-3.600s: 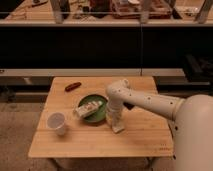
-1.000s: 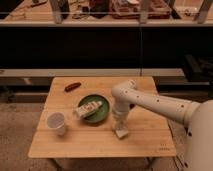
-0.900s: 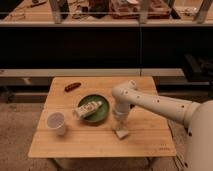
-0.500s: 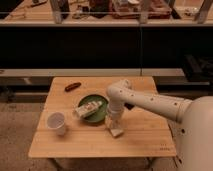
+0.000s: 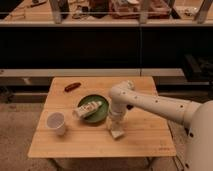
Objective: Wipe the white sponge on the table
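Observation:
The white sponge (image 5: 117, 133) lies flat on the light wooden table (image 5: 145, 140), just right of the green plate (image 5: 93, 114). My gripper (image 5: 115, 125) points straight down onto the sponge from above and is closing on it. The white arm (image 5: 150, 103) reaches in from the right. The gripper hides the top of the sponge.
A pale packet with green markings (image 5: 90, 108) lies on the green plate. A white cup (image 5: 56, 122) stands at the front left. A red sausage-shaped item (image 5: 72, 86) lies at the back left. A dark shelf unit (image 5: 100, 45) stands behind the table.
The gripper and the sponge slid right over the table, then back left toward the green plate. The other objects did not move.

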You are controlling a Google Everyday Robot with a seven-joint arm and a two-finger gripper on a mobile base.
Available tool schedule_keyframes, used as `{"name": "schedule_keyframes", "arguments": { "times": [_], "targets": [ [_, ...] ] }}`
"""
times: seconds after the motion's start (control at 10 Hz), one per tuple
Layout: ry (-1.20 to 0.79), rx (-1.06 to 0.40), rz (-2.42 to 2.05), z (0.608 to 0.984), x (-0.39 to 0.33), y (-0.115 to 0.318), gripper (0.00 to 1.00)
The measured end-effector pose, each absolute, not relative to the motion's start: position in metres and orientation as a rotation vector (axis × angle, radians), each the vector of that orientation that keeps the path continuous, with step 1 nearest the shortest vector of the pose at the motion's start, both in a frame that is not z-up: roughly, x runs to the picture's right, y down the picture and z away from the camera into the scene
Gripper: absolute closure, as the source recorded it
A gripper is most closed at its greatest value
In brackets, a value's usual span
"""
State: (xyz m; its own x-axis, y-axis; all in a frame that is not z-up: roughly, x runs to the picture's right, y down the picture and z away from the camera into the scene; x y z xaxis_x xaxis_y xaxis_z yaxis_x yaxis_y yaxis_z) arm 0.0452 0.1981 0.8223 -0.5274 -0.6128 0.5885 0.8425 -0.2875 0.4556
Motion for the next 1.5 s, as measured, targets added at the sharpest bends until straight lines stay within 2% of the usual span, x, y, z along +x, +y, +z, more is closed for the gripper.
{"name": "schedule_keyframes", "arguments": {
  "times": [0.4,0.7,1.5],
  "targets": [
    [-0.959,-0.365,-2.046,0.798,0.024,0.223,1.0],
    [-1.008,-0.338,-2.053,0.794,0.023,0.233,1.0],
    [-1.013,-0.373,-1.896,0.783,0.082,0.247,1.0]
  ]
}}
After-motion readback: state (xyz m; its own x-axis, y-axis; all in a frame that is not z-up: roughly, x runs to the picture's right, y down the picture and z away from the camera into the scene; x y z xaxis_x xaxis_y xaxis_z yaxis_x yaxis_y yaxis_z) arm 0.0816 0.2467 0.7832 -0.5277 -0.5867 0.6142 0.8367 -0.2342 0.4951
